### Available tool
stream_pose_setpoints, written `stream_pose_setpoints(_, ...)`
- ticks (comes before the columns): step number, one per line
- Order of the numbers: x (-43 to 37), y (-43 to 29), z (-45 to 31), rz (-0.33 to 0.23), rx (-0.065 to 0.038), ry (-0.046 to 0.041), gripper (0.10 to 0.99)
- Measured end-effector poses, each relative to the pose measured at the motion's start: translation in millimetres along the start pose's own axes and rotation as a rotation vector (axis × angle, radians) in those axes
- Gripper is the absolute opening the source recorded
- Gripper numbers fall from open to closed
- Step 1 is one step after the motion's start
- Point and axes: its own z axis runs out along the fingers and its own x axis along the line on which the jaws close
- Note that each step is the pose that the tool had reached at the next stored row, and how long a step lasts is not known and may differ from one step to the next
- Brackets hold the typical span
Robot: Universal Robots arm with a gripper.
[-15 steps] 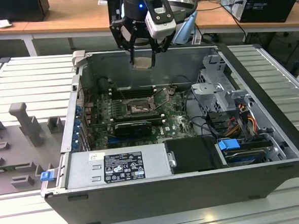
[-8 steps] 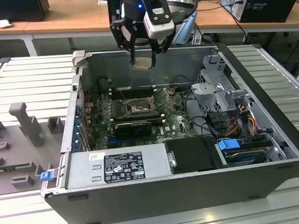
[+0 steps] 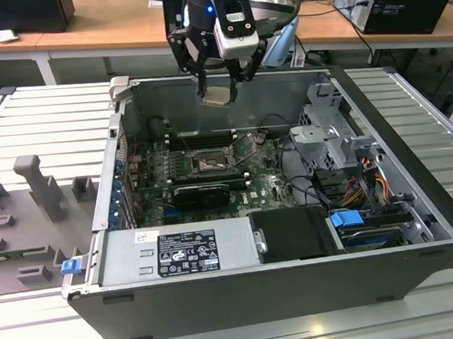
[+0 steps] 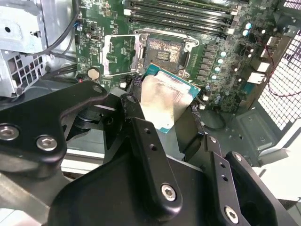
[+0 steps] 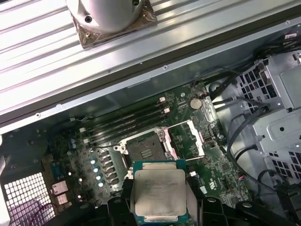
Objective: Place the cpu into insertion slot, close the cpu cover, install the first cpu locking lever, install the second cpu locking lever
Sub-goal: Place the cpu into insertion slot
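An open black tower computer case [image 3: 219, 300] lies on its side on a ribbed metal table [image 3: 46, 111], with its green circuit board [image 3: 270, 184] exposed. The black two-finger gripper [image 3: 218, 89] hangs above the case, clamped on the flat square silvery-grey cpu [image 3: 216, 99], well clear of the board. Below, the thin grey metal cpu cover [image 5: 189, 139] is flipped open beside the dark-framed square insertion slot [image 5: 143, 150], which lies bare.

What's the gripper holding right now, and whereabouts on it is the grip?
The gripper holds the small flat square silvery-grey cpu, pinched by two opposite side edges, with its metal face left uncovered.
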Motion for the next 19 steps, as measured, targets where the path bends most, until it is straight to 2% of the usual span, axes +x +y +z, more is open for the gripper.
stream_pose_setpoints(3,0.0,0.0,0.0,0.015,0.000,-0.0016,0.529)
stream_pose_setpoints(8,0.0,0.0,0.3,0.077,-0.001,-0.0083,0.529)
stream_pose_setpoints(19,0.0,-0.2,2.3,0.326,-0.001,-0.0351,0.529)
